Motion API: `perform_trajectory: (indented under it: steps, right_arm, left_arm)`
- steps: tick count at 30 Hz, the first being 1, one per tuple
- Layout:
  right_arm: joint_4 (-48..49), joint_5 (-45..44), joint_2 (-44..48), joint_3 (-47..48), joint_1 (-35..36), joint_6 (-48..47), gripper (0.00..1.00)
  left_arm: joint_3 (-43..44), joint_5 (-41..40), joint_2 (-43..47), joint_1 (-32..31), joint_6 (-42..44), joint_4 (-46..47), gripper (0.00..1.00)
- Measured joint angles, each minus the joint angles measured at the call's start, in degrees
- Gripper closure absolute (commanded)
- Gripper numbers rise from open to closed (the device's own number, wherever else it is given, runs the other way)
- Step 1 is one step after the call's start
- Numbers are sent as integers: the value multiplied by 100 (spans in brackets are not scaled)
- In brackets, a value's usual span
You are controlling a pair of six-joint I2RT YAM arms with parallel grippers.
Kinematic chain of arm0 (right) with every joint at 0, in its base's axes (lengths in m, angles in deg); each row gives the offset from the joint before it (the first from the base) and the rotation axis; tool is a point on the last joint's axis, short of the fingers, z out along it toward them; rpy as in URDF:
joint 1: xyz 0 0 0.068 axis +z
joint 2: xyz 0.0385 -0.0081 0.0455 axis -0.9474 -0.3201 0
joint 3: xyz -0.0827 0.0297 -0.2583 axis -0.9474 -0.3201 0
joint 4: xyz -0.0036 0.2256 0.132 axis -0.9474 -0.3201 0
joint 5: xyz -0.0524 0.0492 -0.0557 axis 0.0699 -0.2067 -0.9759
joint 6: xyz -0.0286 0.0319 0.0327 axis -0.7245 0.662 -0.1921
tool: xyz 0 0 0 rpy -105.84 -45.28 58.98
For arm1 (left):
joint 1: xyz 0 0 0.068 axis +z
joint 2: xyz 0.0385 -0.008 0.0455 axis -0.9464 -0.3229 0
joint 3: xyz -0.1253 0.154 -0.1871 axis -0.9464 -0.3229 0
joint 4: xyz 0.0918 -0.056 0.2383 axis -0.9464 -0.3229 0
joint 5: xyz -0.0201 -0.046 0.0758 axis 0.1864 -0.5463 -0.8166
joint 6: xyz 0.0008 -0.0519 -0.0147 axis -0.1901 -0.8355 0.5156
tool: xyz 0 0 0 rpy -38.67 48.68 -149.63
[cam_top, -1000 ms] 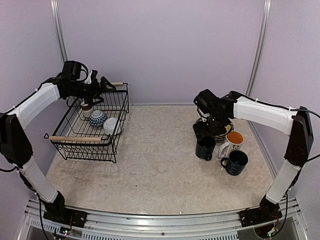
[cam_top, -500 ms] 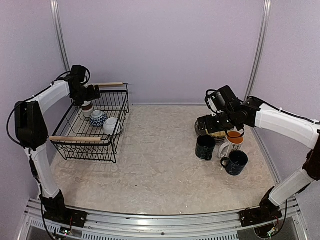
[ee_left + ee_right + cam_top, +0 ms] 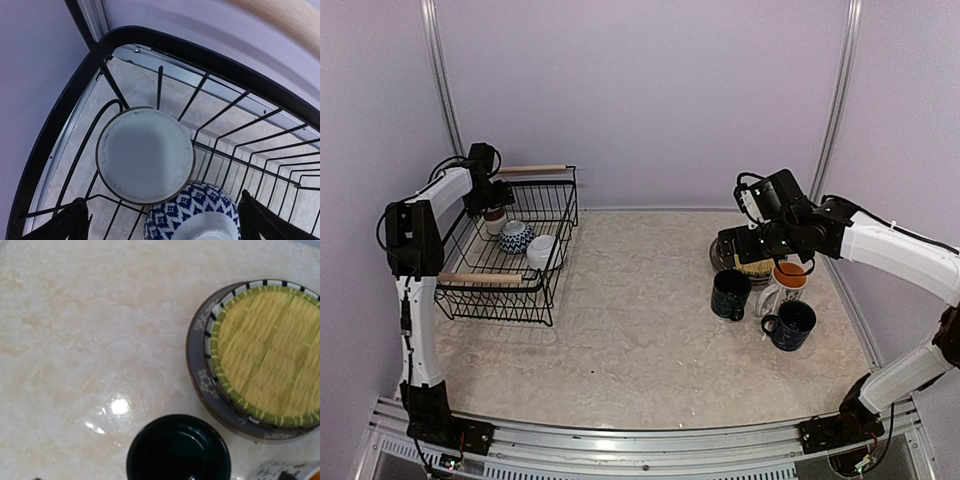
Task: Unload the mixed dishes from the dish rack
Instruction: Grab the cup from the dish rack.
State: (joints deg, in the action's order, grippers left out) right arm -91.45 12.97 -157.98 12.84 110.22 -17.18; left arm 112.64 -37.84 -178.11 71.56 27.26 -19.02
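The left gripper [image 3: 166,222] hangs, fingers [image 3: 75,222] spread wide, over the small brown-white cup [image 3: 145,155] in the dish rack's [image 3: 498,298] far corner, while the right gripper [image 3: 732,243], whose jaws I can't quite make out, hovers above the woven-look plate [image 3: 270,355] and dark mug [image 3: 178,449] on the table [image 3: 75,315].

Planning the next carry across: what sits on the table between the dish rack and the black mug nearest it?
Nothing. In the top view the table is bare from the dish rack to the black mug.
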Motion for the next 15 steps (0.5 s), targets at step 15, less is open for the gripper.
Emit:
perform_trajectory:
  steps: [15]
  right_arm:
    - [201,37,98,-63,2,7,0]
  left_arm:
    - [629,-326,-761,46,173,-26,2]
